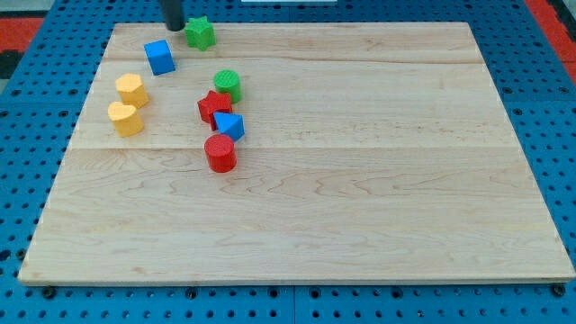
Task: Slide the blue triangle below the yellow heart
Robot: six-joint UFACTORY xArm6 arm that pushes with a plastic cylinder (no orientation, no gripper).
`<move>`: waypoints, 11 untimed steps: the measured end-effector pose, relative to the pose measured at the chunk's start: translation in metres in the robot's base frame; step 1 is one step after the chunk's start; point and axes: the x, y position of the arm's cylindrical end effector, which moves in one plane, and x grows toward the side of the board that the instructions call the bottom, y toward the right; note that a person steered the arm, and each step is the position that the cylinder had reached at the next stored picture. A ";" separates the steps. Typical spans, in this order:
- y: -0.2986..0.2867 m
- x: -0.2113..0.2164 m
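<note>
The blue triangle (229, 125) lies left of the board's middle, touching the red star (213, 107) above it and the red cylinder (220, 153) below it. The yellow heart (125, 118) sits near the board's left edge, well to the left of the blue triangle. A second yellow block (131, 90) sits just above the heart. My tip (173, 27) is at the view's top, between the blue cube (159, 57) and the green star (200, 33), far above the blue triangle.
A green cylinder (227, 85) stands just above the red star. The wooden board (360, 180) lies on a blue perforated table (18, 135).
</note>
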 end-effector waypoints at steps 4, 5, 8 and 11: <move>0.127 0.055; 0.221 0.074; 0.158 0.211; 0.043 0.224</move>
